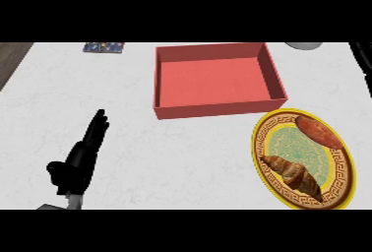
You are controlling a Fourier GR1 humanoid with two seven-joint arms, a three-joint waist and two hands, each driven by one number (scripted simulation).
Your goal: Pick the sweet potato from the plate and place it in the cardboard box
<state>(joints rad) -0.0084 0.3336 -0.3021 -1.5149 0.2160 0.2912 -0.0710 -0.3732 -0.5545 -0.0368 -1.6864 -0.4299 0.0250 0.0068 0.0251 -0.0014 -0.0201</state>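
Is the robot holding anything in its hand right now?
No. The left hand is open with straight fingers, holding nothing. The sweet potato lies on the plate. Only part of the right hand shows.

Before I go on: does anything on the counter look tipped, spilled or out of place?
Nothing stands out. The red box sits upright and open, with nothing showing inside. The sweet potato and the croissant both lie on the plate, nothing spilled. The left robot hand is held open above the counter.

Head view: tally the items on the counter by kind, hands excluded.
Food items: 2, sweet potato and croissant
Plates: 1, plate
Boxes: 1, red box
Small dark items at the far edge: 1
Round items at the far edge: 1
Total: 6
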